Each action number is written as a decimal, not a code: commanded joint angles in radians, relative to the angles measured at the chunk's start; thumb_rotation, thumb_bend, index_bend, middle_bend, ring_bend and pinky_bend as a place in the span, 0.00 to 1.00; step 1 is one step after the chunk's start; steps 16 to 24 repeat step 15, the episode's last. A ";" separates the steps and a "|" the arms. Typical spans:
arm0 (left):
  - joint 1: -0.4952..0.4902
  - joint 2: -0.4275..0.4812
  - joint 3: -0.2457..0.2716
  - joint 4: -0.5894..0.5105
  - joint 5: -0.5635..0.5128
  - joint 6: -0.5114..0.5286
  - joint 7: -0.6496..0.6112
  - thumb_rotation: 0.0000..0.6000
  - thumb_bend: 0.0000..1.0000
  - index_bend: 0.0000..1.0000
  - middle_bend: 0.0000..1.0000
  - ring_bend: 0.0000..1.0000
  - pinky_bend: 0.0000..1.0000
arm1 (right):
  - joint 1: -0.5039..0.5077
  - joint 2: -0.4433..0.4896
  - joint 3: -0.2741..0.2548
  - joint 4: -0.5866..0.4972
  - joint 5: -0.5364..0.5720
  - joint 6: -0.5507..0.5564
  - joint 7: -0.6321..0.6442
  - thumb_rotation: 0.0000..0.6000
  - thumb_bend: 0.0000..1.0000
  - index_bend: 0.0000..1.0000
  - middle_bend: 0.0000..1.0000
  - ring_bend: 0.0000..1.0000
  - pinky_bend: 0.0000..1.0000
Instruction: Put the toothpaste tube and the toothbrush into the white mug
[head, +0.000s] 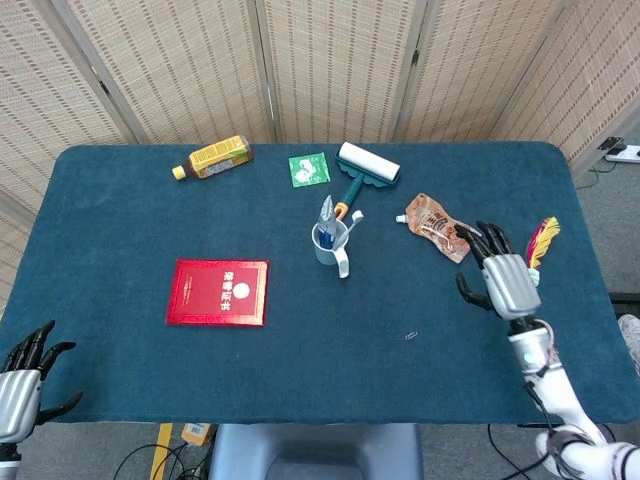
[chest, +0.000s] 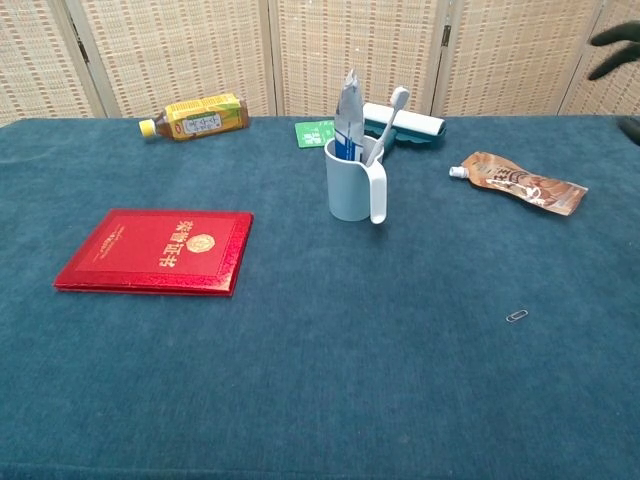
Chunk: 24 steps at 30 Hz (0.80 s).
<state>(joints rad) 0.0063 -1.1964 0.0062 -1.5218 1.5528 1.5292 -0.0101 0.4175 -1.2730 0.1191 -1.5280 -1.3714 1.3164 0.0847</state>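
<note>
1. Blue felt-like cloth covers the desk (head: 120, 210). On it: red booklet (head: 218, 292) lying flat at left, yellow bottle (head: 212, 158) on its side at the back, green packet (head: 309, 169), lint roller (head: 365, 169) just behind the mug.
2. Crinkled brown spout pouch (head: 441, 227) lies right of the mug; feathered shuttlecock (head: 536, 255) lies near the right edge; small paper clip (chest: 516, 316) sits toward the front.
3. White mug (chest: 353, 185), cylindrical, stands upright mid-desk. Toothpaste tube (chest: 346, 118) stands upright inside; toothbrush (chest: 385, 124) leans rightward inside, head up.
4. Right hand (head: 505, 280) hovers near the pouch, fingers spread, holding nothing.
5. Left hand (head: 24, 372) is off the desk's front-left corner, fingers apart, empty.
</note>
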 joint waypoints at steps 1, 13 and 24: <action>-0.006 -0.007 -0.004 -0.011 0.008 0.004 0.017 1.00 0.23 0.27 0.05 0.06 0.15 | -0.099 0.083 -0.087 -0.048 -0.058 0.078 -0.004 1.00 0.41 0.11 0.19 0.03 0.07; -0.018 -0.013 -0.010 -0.095 0.041 0.030 0.100 1.00 0.23 0.27 0.05 0.06 0.15 | -0.338 0.072 -0.190 0.007 -0.158 0.324 0.090 1.00 0.41 0.11 0.20 0.03 0.07; -0.018 -0.018 -0.012 -0.096 0.043 0.036 0.101 1.00 0.23 0.27 0.05 0.06 0.15 | -0.352 0.082 -0.195 -0.002 -0.153 0.320 0.099 1.00 0.41 0.11 0.20 0.03 0.07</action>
